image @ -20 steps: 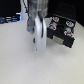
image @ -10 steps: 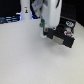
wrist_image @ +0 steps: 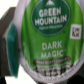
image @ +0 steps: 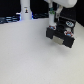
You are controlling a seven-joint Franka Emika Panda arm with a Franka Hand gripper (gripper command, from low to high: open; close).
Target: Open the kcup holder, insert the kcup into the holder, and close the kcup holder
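The kcup (wrist_image: 49, 40) fills nearly the whole wrist view: green foil lid reading Green Mountain, Dark Magic, sitting right under the camera. White rim edge visible around it. That framing fits a pod carried in the gripper (image: 52, 26), so my read is the fingers are clamped on it, and the wrist view shows a finger against its side at the left edge.

In the exterior view the arm is down over the kcup holder (image: 61, 36), the black box on the pale table (image: 30, 57) at the exterior view's right. Gripper sits at the holder's top edge, on its left side in that view. The pod itself is visible there, small and white under the gripper. Can't tell if a drawer is pulled out, too blurry.

A tall white bottle-shaped object (image: 24, 11) stands well apart at the back, not in the way.

Risks from here, as judgement:
- Pod off-centre over a slot: rim catches the edge, pod tilts or jams.
- Release too high: it bounces out onto the table.
- Pod sits proud: drawer fouls on closing.
- Pushing down on a light holder could shift it.
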